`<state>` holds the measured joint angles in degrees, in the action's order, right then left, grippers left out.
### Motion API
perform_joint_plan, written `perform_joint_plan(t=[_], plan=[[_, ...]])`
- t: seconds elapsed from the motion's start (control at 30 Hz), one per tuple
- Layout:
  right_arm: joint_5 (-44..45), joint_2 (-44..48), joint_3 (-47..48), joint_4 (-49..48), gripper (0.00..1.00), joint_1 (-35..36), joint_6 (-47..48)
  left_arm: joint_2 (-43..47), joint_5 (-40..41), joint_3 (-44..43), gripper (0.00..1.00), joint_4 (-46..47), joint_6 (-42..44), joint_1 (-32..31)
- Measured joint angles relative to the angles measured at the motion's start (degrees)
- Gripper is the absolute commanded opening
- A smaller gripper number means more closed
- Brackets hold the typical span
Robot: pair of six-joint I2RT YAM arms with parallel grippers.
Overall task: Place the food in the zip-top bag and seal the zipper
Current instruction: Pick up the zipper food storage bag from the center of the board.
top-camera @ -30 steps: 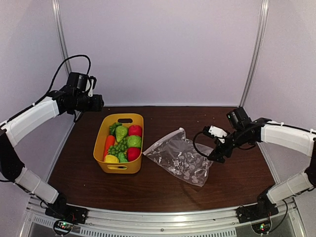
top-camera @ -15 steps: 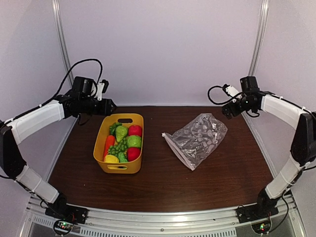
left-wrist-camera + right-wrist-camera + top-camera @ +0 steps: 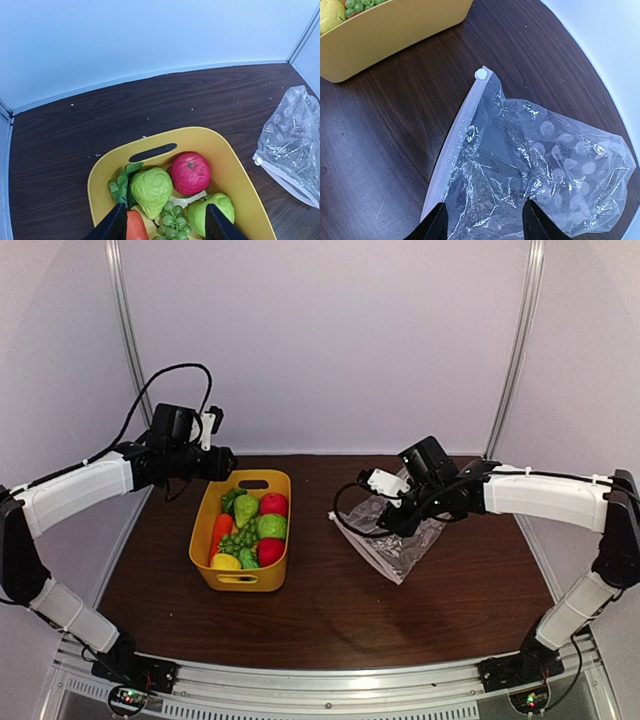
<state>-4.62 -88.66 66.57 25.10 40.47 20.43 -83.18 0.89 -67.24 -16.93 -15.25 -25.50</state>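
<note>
Since all of the food [image 3: 250, 530] is seen in the yellow basket [image 3: 199, 530] and none in the zip-top bag [image 3: 408, 545], the task is judged to be at its first step.

Nearest the arm bases, only bare table [image 3: 330, 630] is noted.

At mid-table the basket is set left of centre, long axis near to far. The bag is laid flat to its right, close by but apart from it.

The zipper [image 3: 454, 142] is found along the bag's left edge, the edge turned toward the basket. Its long axis runs from near-right to far-left, with a small white tab [image 3: 481, 74] at the far-left end. Whether the mouth is sealed cannot be told.

The right gripper [image 3: 485, 222] is held over the bag, fingers part open, nothing between them. The strip passes close by one finger and the bag's body lies under the gap. Contact with the plastic cannot be judged.

Farther back, the left gripper [image 3: 162, 227] is poised over the basket's far end, likewise part open and empty. The carrot [image 3: 136, 227] and grapes [image 3: 172, 212] are directly below it, and the red apple [image 3: 189, 172] just beyond.

Judgement: the right arm is nearer the bag and the left nearer the food. The mouth faces left, so any piece lifted would have to be carried rightward into it.
</note>
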Motion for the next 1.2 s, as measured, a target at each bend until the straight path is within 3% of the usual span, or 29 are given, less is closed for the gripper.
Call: perform_joint_plan(t=[0.17,0.4,0.8,0.9,1.13,1.2], plan=[[4.92,-3.21,0.55,0.46,0.54,4.55,-2.54,2.99,4.83,2.64,0.58,1.05,1.09,0.00],[9.42,-13.66,4.74,3.19,0.64,8.41,-5.38,5.46,8.48,4.94,0.59,2.78,2.23,0.07],[16.00,-20.24,8.39,5.49,0.54,9.09,-9.90,5.51,8.09,5.66,0.59,3.06,2.38,1.42],[18.03,-21.90,8.50,5.60,0.46,9.18,-10.78,5.68,7.91,5.75,0.59,3.15,2.38,1.53],[22.10,-22.84,9.07,5.99,0.02,9.18,-11.72,5.95,7.04,5.77,0.57,3.21,2.34,1.55],[22.82,-22.23,9.07,6.21,0.00,8.96,-11.89,5.97,6.56,5.77,0.54,3.26,2.29,1.57]])
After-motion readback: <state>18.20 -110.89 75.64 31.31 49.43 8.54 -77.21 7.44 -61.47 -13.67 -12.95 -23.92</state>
